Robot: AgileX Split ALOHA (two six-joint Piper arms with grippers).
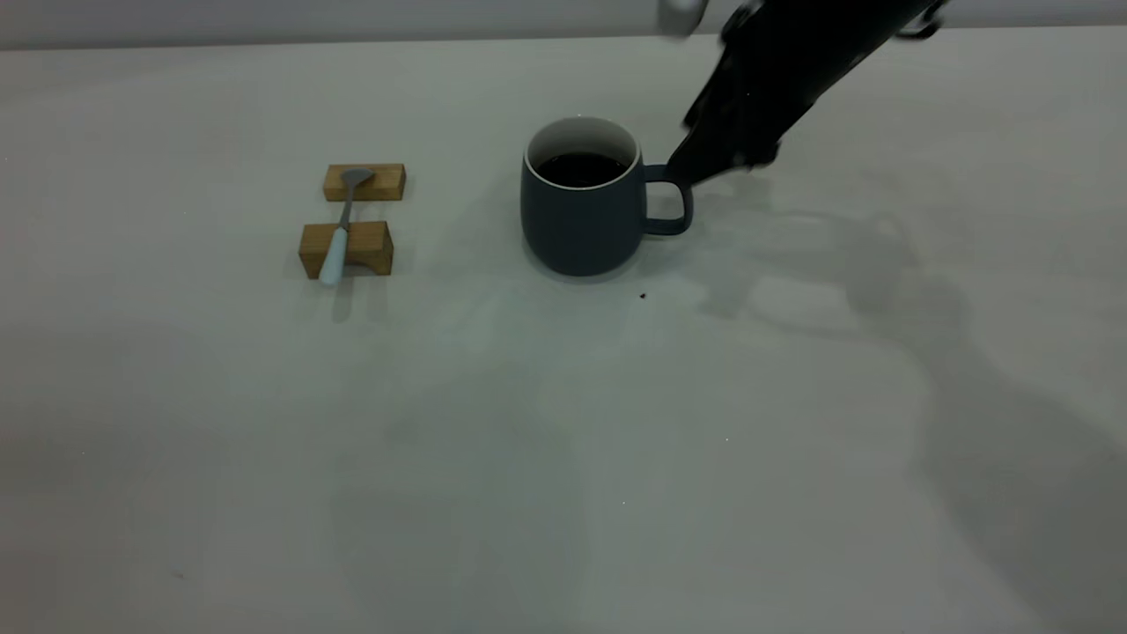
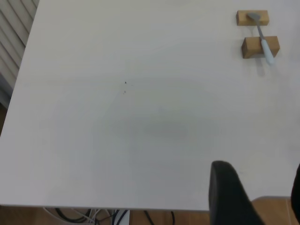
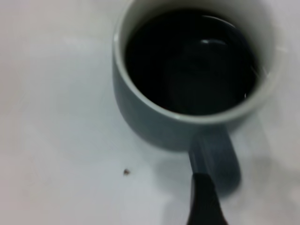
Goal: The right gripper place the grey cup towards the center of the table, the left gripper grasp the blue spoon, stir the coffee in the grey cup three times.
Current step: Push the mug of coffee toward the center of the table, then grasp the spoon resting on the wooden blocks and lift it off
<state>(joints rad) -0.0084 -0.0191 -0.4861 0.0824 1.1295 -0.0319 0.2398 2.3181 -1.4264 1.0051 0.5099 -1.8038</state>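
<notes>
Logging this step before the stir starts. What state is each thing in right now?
cup: upright on the table, handle toward the right gripper.
coffee: fills part of the cup, nothing in it.
spoon: lying across two wooden blocks, ungrasped.
right gripper: at the cup's handle; grip unclear.
left gripper: away from the spoon, holding nothing.

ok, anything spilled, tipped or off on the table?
Nothing stands out. The grey cup is upright with the coffee inside, no spill. The blue spoon rests across two wooden blocks. Only a tiny dark speck near the cup.
</notes>
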